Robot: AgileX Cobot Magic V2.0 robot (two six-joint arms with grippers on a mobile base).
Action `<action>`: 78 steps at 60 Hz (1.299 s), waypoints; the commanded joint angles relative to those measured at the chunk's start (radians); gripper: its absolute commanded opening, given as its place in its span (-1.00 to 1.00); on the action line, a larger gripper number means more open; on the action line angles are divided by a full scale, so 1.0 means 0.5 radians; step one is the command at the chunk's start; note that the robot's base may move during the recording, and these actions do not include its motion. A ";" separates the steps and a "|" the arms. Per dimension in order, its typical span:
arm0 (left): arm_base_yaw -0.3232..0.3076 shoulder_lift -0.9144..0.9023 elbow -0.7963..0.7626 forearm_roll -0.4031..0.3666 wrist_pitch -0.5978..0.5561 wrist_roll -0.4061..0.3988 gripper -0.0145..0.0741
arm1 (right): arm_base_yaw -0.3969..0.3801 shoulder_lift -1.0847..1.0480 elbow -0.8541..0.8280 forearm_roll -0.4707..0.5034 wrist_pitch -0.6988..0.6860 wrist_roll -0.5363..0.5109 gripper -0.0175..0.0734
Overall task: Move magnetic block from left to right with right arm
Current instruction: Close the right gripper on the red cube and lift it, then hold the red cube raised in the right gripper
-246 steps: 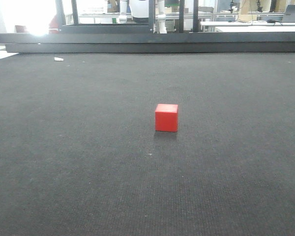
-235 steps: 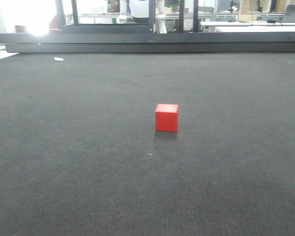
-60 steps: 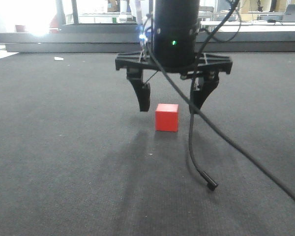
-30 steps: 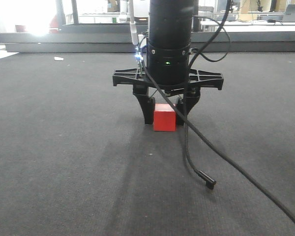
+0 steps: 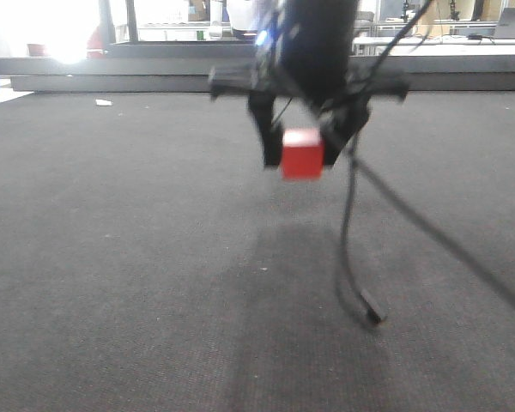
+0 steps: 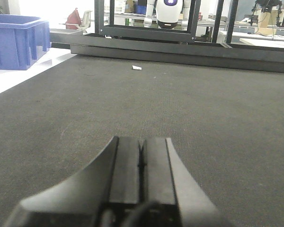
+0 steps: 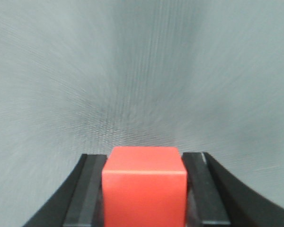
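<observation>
The magnetic block (image 5: 302, 157) is being gripped by the right end effector (image 5: 302, 153), lifted off the surface (image 5: 112, 283) mid-area for carrying rt w/o dragging; left end effector (image 6: 141, 161) is being held closed, empty.

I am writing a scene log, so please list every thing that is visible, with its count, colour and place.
mat: 1, dark grey, covers the work surface
magnetic block: 1, red, gripped in the air above the mat
scrap: 1, white, far left on the mat
bin: 1, blue, left of the mat
cable: 1, black, hangs beside the block, end near the mat
right end effector: 1, black, shut on the block
left end effector: 1, black, shut, empty, low over the mat
</observation>
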 commanded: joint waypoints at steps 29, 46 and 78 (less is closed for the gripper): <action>0.002 -0.027 0.010 0.000 -0.181 -0.009 -0.94 | -0.659 -1.290 1.286 0.006 -0.525 -0.603 -0.26; 0.002 -0.027 0.010 0.000 -0.181 -0.009 -0.94 | -0.738 -1.949 1.809 0.008 -0.585 -0.631 -0.26; 0.002 -0.027 0.010 0.000 -0.181 -0.009 -0.94 | -0.738 -3.333 2.050 0.007 -0.317 -0.633 -0.26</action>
